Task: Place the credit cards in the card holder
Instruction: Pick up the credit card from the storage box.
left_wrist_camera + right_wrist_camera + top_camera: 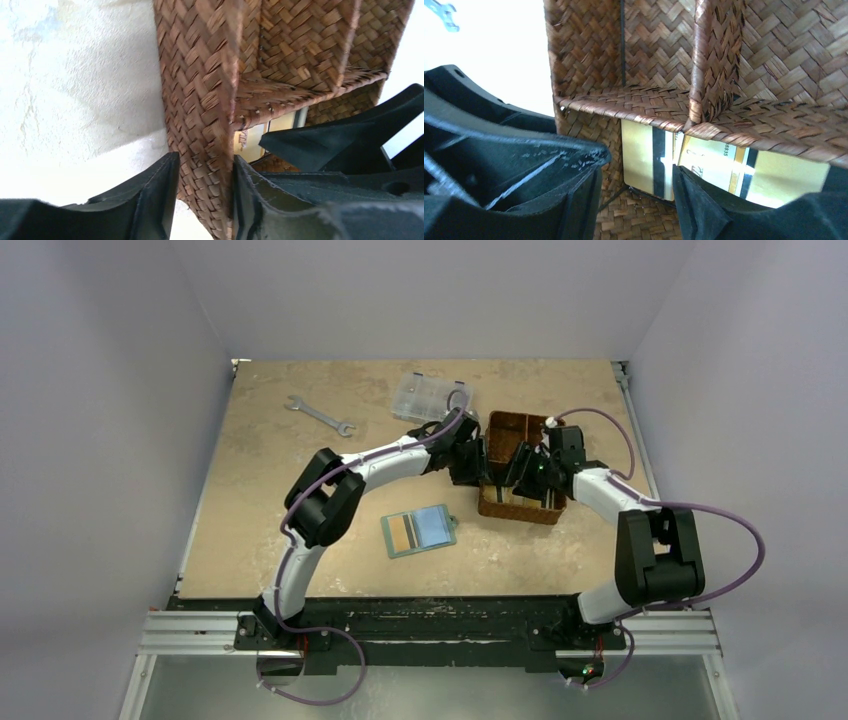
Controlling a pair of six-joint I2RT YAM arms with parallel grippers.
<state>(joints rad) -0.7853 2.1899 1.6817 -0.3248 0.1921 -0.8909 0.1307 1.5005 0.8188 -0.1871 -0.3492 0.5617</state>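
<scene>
Partly hidden, credit cards (639, 155) — under basket divider (624, 102)

We see white links and bulky black joint housings on our left arm (330, 495) and right arm (655, 550), with purple cables (597, 410) looping alongside. The left tool (203, 160) and right tool (636, 165) have matte black, lightly scuffed fingers.

Beige mottled table (260, 490), wrench (319, 415) at the far left, clear plastic box (425, 395) just beside it, brown woven basket (515, 508) right of centre, green wallet (419, 531) lying open near the middle
</scene>
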